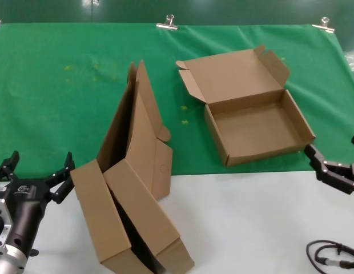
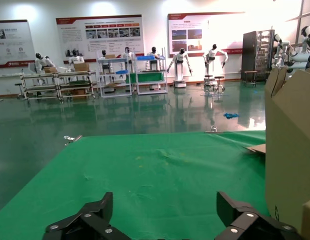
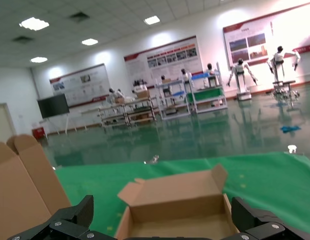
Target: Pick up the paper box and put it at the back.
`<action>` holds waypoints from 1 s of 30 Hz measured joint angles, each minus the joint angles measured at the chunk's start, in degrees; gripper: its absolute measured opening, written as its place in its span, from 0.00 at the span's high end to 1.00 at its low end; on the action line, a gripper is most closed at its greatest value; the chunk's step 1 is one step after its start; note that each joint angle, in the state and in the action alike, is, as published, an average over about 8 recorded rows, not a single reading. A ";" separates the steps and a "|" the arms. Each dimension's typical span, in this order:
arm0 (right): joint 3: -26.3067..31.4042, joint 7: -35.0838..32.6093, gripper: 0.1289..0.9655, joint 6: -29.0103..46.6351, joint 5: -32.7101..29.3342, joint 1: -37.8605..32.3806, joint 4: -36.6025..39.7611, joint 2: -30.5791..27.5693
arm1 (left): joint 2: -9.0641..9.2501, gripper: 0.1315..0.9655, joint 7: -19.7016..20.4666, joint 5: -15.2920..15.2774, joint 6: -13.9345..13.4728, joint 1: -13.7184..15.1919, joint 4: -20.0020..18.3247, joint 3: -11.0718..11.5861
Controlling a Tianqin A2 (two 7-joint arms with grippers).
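The paper box lies open on the green cloth of the back, close to the cloth's front edge, its flat lid folded away toward the far side. In the right wrist view the box shows straight ahead. My right gripper hovers open just right of its near corner, nothing between the fingers, and reads as open in its own view too. My left gripper is open at the front left, empty, facing the cloth.
Two other brown cardboard boxes lean together, tilted, at the front left beside the left gripper; their edge fills one side of the left wrist view. Binder clips hold the cloth's far edge. A black cable lies on the white tabletop.
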State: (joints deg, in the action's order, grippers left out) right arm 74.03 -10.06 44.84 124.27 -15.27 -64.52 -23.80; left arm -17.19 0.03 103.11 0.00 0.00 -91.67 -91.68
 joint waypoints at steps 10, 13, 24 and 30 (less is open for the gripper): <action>2.87 1.64 0.00 -7.30 -3.44 2.49 -4.42 1.08 | 0.00 0.23 0.00 0.01 0.00 0.00 0.00 0.00; 3.72 2.12 0.00 -9.45 -4.46 3.22 -5.72 1.39 | 0.00 0.17 0.00 0.01 0.00 0.00 0.00 0.00; 6.85 3.91 0.00 -17.41 -8.21 5.94 -10.55 2.57 | 0.00 0.03 -0.02 0.01 0.00 0.00 0.00 0.00; 8.58 4.89 0.00 -21.81 -10.28 7.42 -13.21 3.22 | 0.00 0.01 -0.02 0.01 0.00 0.00 0.00 0.00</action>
State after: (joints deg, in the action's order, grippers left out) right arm 82.61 -5.17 23.03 113.99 -7.84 -77.72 -20.59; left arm -17.19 0.00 103.12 0.00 0.00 -91.67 -91.68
